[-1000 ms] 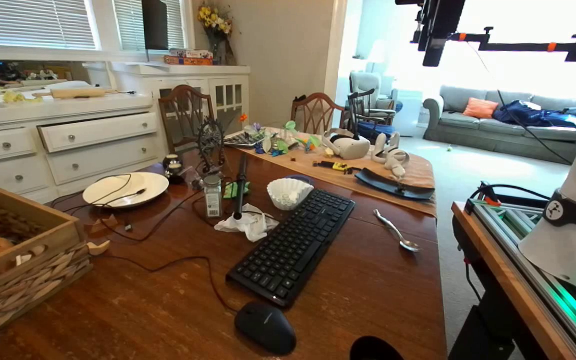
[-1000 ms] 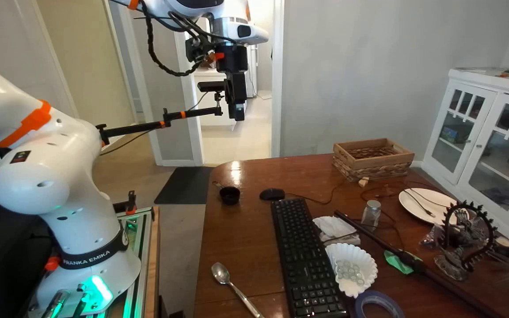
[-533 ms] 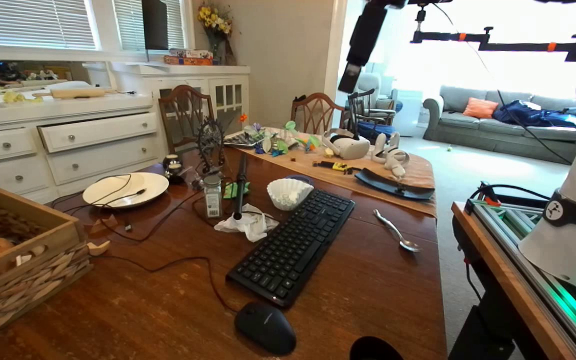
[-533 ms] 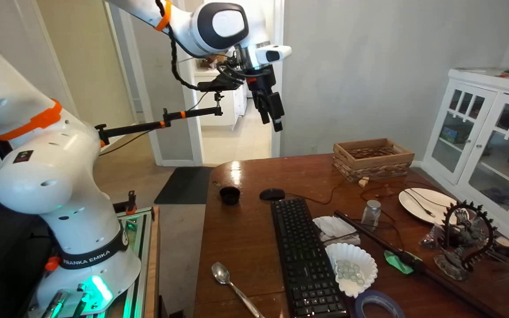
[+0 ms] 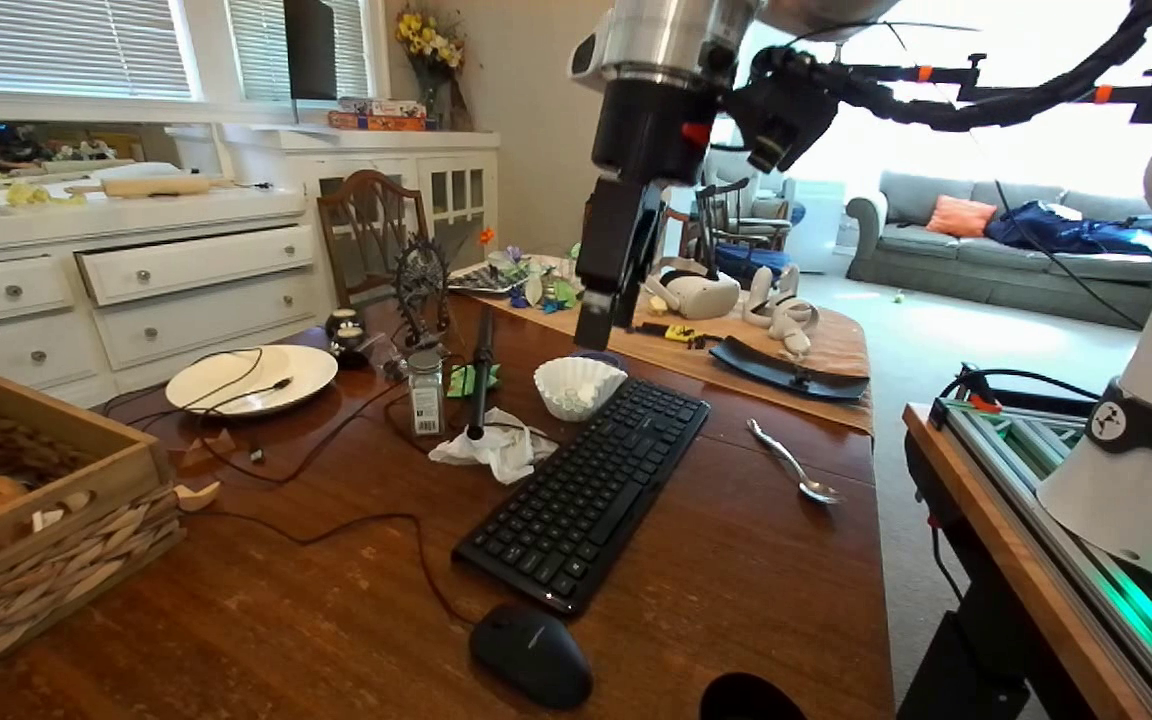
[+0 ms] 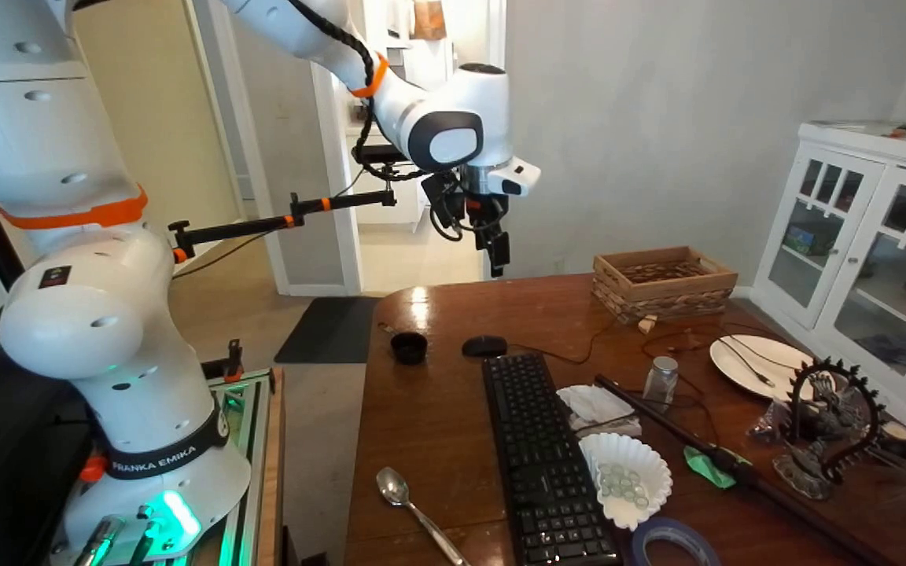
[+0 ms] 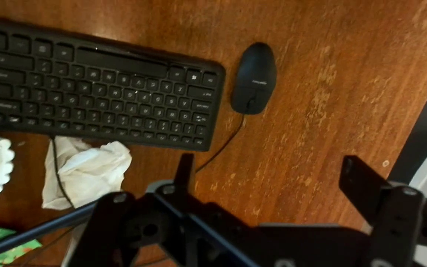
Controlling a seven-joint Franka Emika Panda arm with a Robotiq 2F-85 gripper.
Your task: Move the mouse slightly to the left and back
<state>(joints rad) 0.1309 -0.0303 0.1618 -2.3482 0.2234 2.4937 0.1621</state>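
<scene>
Mouse (image 7: pixel 255 78) sits upper middle of the wrist view, just beside the keyboard (image 7: pixel 124 91); gripper (image 7: pixel 268 160) empty, jaws wide apart; a descent drifting frame-left could land on the keyboard or snag the cord (image 7: pixel 229 140).
</scene>
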